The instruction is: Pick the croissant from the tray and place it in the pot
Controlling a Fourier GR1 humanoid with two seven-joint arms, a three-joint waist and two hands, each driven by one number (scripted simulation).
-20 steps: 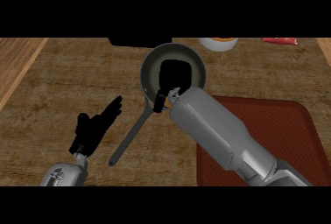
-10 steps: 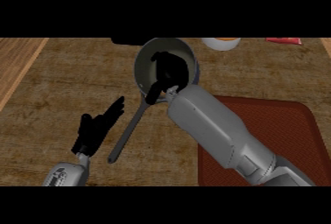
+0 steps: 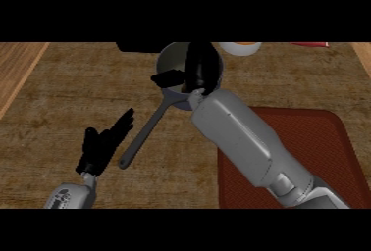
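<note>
The grey pot point(image 3: 170, 57) stands at the back of the counter, its long handle point(image 3: 148, 130) running down to the left. My right hand point(image 3: 199, 68) lies over the pot's mouth with fingers straight and thumb spread to the left, open. The croissant does not show; hand and forearm cover most of the pot's inside. The red-brown tray point(image 3: 319, 142) lies at the right, partly under my right forearm, and its visible part is bare. My left hand point(image 3: 101, 144) rests open at the lower left, beside the end of the handle.
A white bowl point(image 3: 240, 47) stands just behind the pot to the right, with a red object point(image 3: 311, 44) farther right. A dark object point(image 3: 136, 46) sits at the back left. A lighter wooden strip point(image 3: 18, 68) borders the counter's left side.
My right hand has moved forward over the pot and its fingers have gone from curled to straight. The left hand has stayed where it was.
</note>
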